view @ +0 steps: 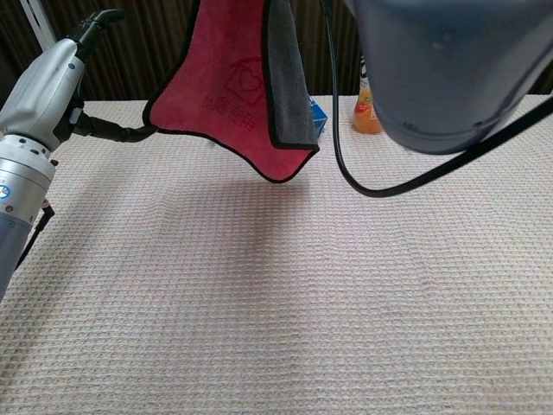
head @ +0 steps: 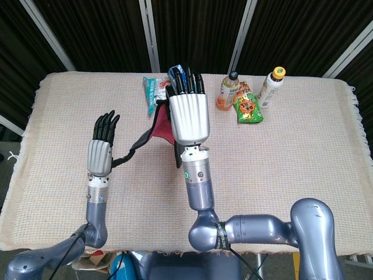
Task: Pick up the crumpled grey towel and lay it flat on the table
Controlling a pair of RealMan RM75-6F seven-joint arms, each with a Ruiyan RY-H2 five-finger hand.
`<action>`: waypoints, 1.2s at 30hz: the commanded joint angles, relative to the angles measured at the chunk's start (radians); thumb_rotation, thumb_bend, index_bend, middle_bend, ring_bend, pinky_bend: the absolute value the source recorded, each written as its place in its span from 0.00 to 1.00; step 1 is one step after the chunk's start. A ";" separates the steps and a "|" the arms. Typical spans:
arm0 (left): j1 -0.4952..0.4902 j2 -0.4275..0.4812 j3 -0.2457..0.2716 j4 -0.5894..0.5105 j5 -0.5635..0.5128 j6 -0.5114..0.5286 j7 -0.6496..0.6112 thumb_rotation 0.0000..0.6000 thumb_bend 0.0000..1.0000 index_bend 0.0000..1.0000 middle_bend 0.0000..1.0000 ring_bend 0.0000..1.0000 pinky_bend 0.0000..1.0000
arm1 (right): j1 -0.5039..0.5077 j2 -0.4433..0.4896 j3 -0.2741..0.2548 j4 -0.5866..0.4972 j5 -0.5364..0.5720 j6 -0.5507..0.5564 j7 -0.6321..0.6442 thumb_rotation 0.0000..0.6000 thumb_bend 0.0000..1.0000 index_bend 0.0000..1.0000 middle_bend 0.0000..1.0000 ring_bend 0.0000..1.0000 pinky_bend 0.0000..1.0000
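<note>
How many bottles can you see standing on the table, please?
2. An orange-filled bottle stands near the far edge, just left of the green snack packet; a white bottle with a yellow cap stands just right of it. The raised right hand might hide others.
</note>
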 commanded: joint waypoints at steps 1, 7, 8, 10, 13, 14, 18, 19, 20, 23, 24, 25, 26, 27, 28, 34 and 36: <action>-0.011 0.002 -0.011 0.003 -0.011 -0.019 0.000 1.00 0.10 0.00 0.00 0.00 0.01 | -0.002 0.000 -0.006 -0.002 -0.002 0.001 -0.002 1.00 0.57 0.69 0.26 0.13 0.21; -0.050 -0.010 -0.026 0.029 -0.014 -0.052 0.012 1.00 0.10 0.00 0.00 0.00 0.01 | -0.010 0.003 -0.010 -0.003 0.000 0.000 0.003 1.00 0.57 0.70 0.26 0.13 0.21; -0.058 -0.013 -0.031 0.036 -0.016 -0.059 0.012 1.00 0.11 0.00 0.00 0.00 0.01 | -0.011 0.004 -0.011 -0.003 0.000 -0.002 0.005 1.00 0.57 0.70 0.26 0.13 0.21; -0.073 -0.021 -0.040 0.044 -0.022 -0.073 0.009 1.00 0.14 0.05 0.00 0.00 0.01 | -0.014 0.006 -0.013 -0.001 0.002 -0.005 0.008 1.00 0.57 0.70 0.26 0.13 0.21; -0.087 -0.032 -0.049 0.049 -0.030 -0.086 0.004 1.00 0.20 0.30 0.00 0.00 0.01 | -0.017 0.009 -0.018 0.004 -0.001 -0.010 0.011 1.00 0.57 0.70 0.26 0.13 0.21; -0.091 -0.037 -0.051 0.050 -0.031 -0.087 0.002 1.00 0.21 0.36 0.00 0.00 0.01 | -0.019 0.011 -0.020 0.007 -0.002 -0.012 0.014 1.00 0.57 0.70 0.26 0.13 0.21; -0.096 -0.048 -0.049 0.060 -0.030 -0.081 0.007 1.00 0.24 0.56 0.01 0.00 0.01 | -0.025 0.015 -0.020 0.010 -0.002 -0.014 0.022 1.00 0.57 0.70 0.26 0.13 0.21; -0.096 -0.050 -0.051 0.062 -0.032 -0.082 0.007 1.00 0.24 0.58 0.02 0.00 0.01 | -0.027 0.017 -0.021 0.011 -0.002 -0.014 0.024 1.00 0.57 0.70 0.26 0.13 0.21; -0.097 -0.051 -0.052 0.064 -0.035 -0.085 0.008 1.00 0.24 0.59 0.03 0.00 0.01 | -0.029 0.018 -0.021 0.010 -0.002 -0.014 0.025 1.00 0.57 0.70 0.26 0.13 0.21; -0.099 -0.054 -0.054 0.068 -0.040 -0.092 0.010 1.00 0.24 0.60 0.04 0.00 0.01 | -0.035 0.022 -0.024 0.007 -0.003 -0.012 0.026 1.00 0.57 0.71 0.26 0.13 0.21; -0.099 -0.055 -0.054 0.069 -0.042 -0.094 0.010 1.00 0.25 0.60 0.04 0.00 0.01 | -0.037 0.024 -0.025 0.005 -0.004 -0.011 0.026 1.00 0.57 0.71 0.26 0.13 0.21; -0.100 -0.057 -0.054 0.071 -0.043 -0.094 0.012 1.00 0.25 0.60 0.04 0.00 0.01 | -0.040 0.026 -0.025 0.002 -0.004 -0.009 0.027 1.00 0.57 0.70 0.26 0.13 0.21; -0.101 -0.058 -0.055 0.071 -0.044 -0.094 0.014 1.00 0.25 0.61 0.04 0.00 0.01 | -0.042 0.028 -0.024 0.000 -0.003 -0.009 0.028 1.00 0.57 0.70 0.26 0.13 0.21; -0.101 -0.059 -0.055 0.072 -0.046 -0.095 0.015 1.00 0.25 0.61 0.04 0.00 0.01 | -0.043 0.030 -0.024 -0.002 -0.002 -0.009 0.027 1.00 0.57 0.71 0.26 0.13 0.21; -0.101 -0.060 -0.055 0.073 -0.047 -0.095 0.017 1.00 0.25 0.61 0.04 0.00 0.01 | -0.045 0.031 -0.025 -0.004 -0.003 -0.008 0.026 1.00 0.57 0.71 0.26 0.13 0.21; -0.099 -0.063 -0.059 0.082 -0.057 -0.099 0.019 1.00 0.25 0.61 0.04 0.00 0.01 | -0.047 0.035 -0.026 -0.014 -0.006 -0.004 0.021 1.00 0.57 0.71 0.26 0.13 0.21; -0.099 -0.062 -0.063 0.088 -0.063 -0.105 0.018 1.00 0.25 0.61 0.04 0.00 0.01 | -0.047 0.035 -0.028 -0.017 -0.007 -0.004 0.019 1.00 0.57 0.71 0.26 0.13 0.21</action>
